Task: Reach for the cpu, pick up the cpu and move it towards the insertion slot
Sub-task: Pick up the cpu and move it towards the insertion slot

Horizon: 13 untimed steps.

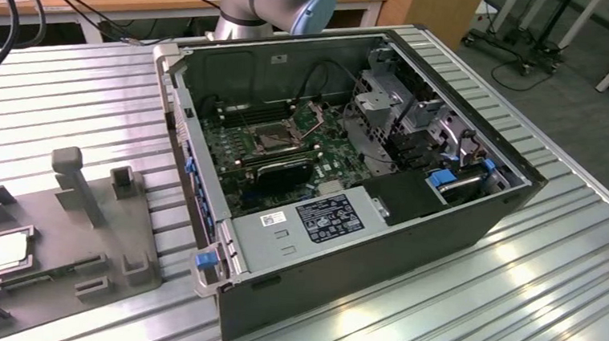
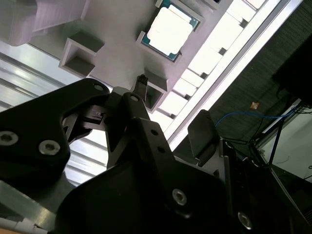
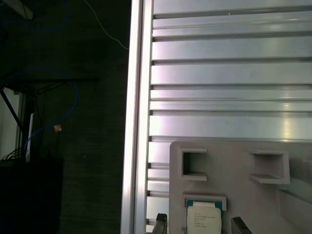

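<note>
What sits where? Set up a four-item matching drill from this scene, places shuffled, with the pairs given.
Things
1. cpu
2. insertion slot
3. grey tray
4. blue latch

Places
A. on the green board inside the open computer case
B. flat on the slatted metal table, at the exterior view's left of the case
C. in a recess of the tray
D. on the case's edge, on the side facing the tray

Pairs: 1-C, 2-A, 3-B, 4-D
</note>
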Each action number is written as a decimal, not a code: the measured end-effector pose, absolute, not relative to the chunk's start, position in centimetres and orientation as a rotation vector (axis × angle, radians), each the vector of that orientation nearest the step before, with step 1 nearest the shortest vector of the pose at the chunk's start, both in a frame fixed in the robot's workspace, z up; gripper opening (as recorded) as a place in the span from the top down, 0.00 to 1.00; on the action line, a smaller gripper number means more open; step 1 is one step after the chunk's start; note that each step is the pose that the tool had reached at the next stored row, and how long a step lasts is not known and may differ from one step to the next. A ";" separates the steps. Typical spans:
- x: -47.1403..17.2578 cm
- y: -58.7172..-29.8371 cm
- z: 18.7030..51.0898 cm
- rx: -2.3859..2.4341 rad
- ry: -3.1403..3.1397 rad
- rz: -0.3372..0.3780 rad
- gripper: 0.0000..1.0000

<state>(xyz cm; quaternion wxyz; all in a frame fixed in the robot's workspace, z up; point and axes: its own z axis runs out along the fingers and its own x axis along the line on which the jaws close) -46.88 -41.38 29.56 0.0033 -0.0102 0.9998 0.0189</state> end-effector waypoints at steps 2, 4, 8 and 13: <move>-46.9 -41.4 29.5 -0.032 3.134 0.059 0.39; -46.9 -41.4 29.5 -0.032 3.134 0.059 0.39; -46.9 -41.4 29.3 -0.032 3.134 0.059 0.39; -46.9 -41.4 29.1 -0.032 3.134 0.059 0.39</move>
